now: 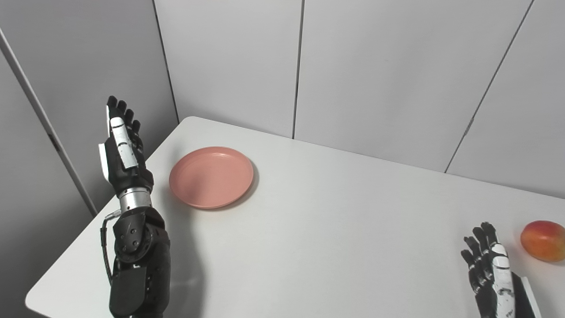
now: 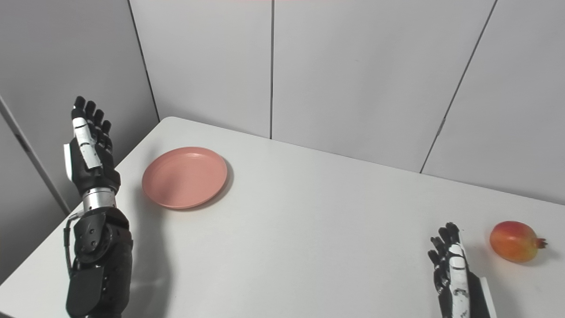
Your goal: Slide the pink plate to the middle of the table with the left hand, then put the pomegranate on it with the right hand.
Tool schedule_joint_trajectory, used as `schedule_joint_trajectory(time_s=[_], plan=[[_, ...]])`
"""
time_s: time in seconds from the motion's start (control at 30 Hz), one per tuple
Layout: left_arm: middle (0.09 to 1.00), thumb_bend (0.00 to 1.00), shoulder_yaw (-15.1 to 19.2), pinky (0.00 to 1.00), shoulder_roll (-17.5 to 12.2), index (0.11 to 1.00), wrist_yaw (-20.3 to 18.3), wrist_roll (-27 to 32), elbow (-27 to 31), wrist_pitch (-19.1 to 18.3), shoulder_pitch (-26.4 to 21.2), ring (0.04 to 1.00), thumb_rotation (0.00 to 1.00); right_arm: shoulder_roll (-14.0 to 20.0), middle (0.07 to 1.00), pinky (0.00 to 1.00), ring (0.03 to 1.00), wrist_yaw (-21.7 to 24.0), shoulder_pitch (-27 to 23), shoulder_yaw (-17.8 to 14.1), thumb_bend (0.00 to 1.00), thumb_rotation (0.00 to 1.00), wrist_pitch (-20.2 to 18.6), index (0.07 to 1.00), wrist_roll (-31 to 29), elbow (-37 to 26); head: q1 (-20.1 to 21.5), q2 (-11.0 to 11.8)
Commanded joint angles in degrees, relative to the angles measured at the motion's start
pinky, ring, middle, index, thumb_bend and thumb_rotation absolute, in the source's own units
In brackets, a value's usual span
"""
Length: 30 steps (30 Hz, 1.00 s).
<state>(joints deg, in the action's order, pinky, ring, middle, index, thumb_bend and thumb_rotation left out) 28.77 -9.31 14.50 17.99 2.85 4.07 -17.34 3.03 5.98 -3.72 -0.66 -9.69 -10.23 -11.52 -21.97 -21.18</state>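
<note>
The white bench (image 1: 335, 229) carries a pink plate (image 1: 211, 177) near its far left corner, at about ten o'clock. The left hand (image 1: 121, 150) is raised just left of the plate, released, fingers straight, touching nothing. The right hand (image 2: 450, 260), released too, lies near the pomegranate (image 2: 514, 241) at four o'clock. Only the right eye view shows the fruit's crown. The bench's middle lies bare.

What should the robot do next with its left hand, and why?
Probably bring the left hand down toward the left rim of the pink plate. The hand is raised beside the table's edge with its fingers apart, touching nothing, and the plate sits near the table's left end, not the middle. The pomegranate lies untouched beside the open right hand.
</note>
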Motion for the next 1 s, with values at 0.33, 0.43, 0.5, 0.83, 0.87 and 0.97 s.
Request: schedule_joint_trajectory(time_s=[0.33, 0.43, 0.5, 0.83, 0.87, 0.97], plan=[[0.991, 0.43, 0.0, 1.00, -3.1, 0.950, -2.1, 2.8, -0.8, 0.3, -0.2, 1.000, 1.00, 0.2, 1.000, 1.00, 1.000, 0.1, -0.8, -0.3, 0.20, 1.00, 0.4, 1.000, -0.2, -2.6, -0.3, -0.2], [0.989, 0.43, 0.0, 1.00, -3.4, 0.952, -2.3, 3.5, -1.4, 0.1, -0.1, 1.000, 1.00, 0.2, 1.000, 1.00, 1.000, -0.1, -0.8, -0.3, 0.21, 1.00, 0.3, 1.000, 0.0, -2.6, -0.3, -0.1], [0.995, 0.43, 0.1, 1.00, -3.6, 0.962, -2.7, 4.0, -1.8, 0.1, -0.1, 1.000, 1.00, 0.1, 1.000, 1.00, 1.000, -0.3, -0.8, -0.2, 0.20, 1.00, 0.0, 1.000, 0.1, -2.7, -0.3, -0.1], [1.000, 0.41, -0.1, 1.00, -3.6, 0.981, -3.6, 6.4, -2.7, -1.7, 0.1, 1.000, 1.00, 0.3, 1.000, 1.00, 1.000, -0.2, -0.6, -0.2, 0.19, 1.00, -0.2, 1.000, 0.0, -3.0, -0.5, -0.3], [1.000, 0.41, -0.1, 1.00, -3.6, 0.979, -3.7, 6.6, -3.1, -1.7, 0.1, 1.000, 1.00, 0.2, 1.000, 1.00, 1.000, -0.4, -0.6, -0.2, 0.19, 1.00, -0.4, 1.000, 0.2, -3.2, -0.5, -0.3], [1.000, 0.41, -0.1, 1.00, -3.6, 0.974, -4.1, 7.0, -4.2, -1.6, 0.0, 1.000, 1.00, 0.2, 1.000, 1.00, 1.000, -0.5, -0.6, -0.2, 0.20, 1.00, -0.6, 1.000, 0.4, -3.3, -0.5, -0.3]])
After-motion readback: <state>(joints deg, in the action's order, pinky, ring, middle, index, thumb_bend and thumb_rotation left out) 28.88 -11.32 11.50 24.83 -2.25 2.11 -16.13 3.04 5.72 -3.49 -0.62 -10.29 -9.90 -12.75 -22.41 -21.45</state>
